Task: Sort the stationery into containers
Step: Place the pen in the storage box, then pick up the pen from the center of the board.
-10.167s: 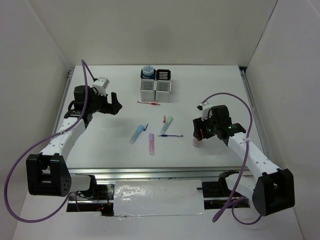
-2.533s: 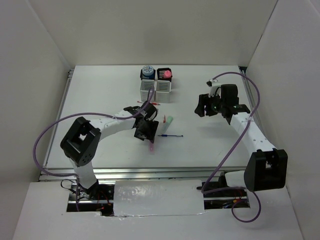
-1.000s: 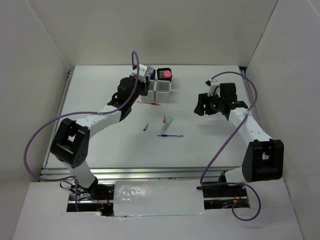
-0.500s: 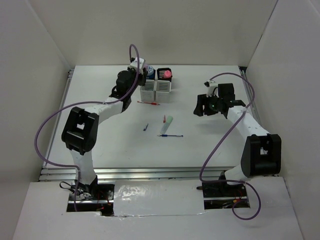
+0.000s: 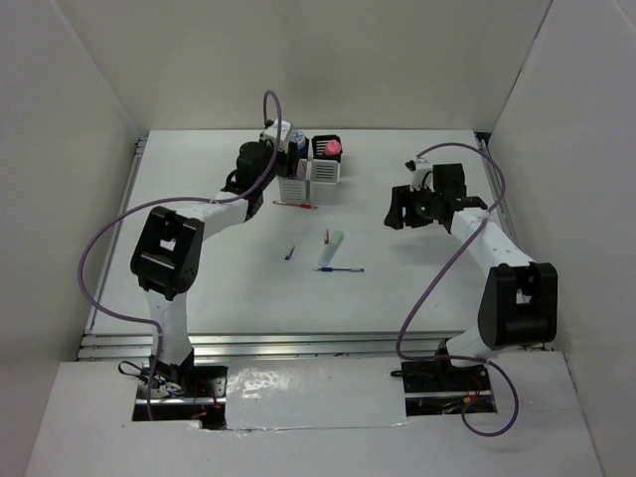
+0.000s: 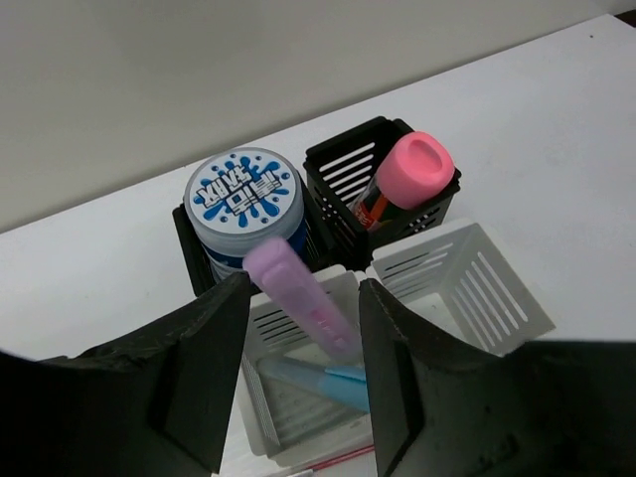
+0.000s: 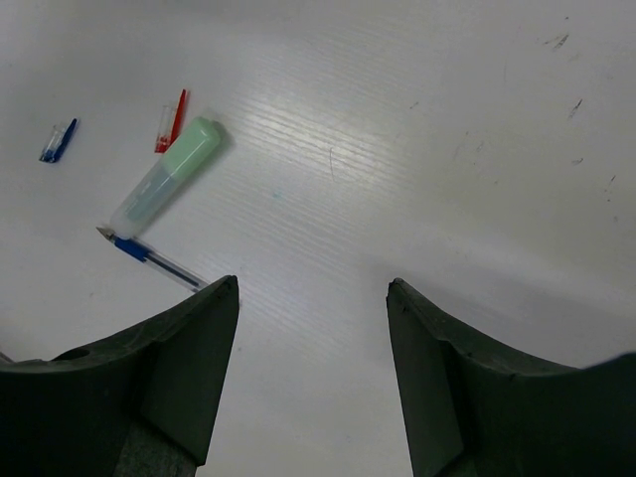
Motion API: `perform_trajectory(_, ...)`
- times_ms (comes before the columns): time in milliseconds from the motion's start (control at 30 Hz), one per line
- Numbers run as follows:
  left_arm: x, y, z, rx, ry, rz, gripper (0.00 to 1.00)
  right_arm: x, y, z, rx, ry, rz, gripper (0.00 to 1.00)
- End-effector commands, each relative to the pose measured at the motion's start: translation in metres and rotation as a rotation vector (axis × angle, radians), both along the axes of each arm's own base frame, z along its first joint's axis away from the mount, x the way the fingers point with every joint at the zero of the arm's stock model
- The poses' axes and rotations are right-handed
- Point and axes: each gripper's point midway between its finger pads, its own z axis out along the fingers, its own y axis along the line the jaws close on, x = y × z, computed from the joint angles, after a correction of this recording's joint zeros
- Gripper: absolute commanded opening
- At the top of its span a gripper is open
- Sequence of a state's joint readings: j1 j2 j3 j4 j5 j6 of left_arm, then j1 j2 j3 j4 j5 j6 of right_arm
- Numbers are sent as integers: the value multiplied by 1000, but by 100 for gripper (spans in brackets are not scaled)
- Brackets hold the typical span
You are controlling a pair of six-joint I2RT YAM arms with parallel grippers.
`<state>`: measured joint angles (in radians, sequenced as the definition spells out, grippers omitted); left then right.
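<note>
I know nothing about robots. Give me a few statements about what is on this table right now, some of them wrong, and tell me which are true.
1. The pink-capped tube stands in a black cup. True.
2. The green stick is in a white cup. False: it lies on the table beside a blue pen.
3. The right gripper holds a pen. False: it is open and empty.
4. The purple stick slants between the open fingers of the left gripper, above a white cup holding a blue stick. True.
</note>
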<state>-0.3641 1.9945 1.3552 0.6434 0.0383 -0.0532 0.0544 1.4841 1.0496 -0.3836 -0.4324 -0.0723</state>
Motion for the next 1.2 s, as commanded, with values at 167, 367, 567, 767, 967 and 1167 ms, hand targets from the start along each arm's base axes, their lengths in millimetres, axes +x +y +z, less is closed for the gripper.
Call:
perform_trajectory(167, -52, -2, 64, 16, 13, -68, 62, 1, 2, 27, 9, -70, 12, 68)
perform_trajectory(367, -117, -20, 48, 64, 181, -181, 59, -8, -1, 26, 20, -68, 4, 69)
perform_trajectory(567, -167, -49, -12, 146, 514, -235, 53, -13, -2, 21, 32, -37, -4, 68)
perform_trajectory(767, -192, -78, -60, 260, 672, -281, 64, -16, -7, 15, 32, -15, -19, 69)
perform_trajectory(967, -192, -107, -82, 319, 724, -336, 63, -17, -9, 8, 51, 8, -27, 69)
perform_trajectory(1167, -176, -123, -110, 370, 740, -364, 63, -19, -7, 4, 53, 22, -16, 69)
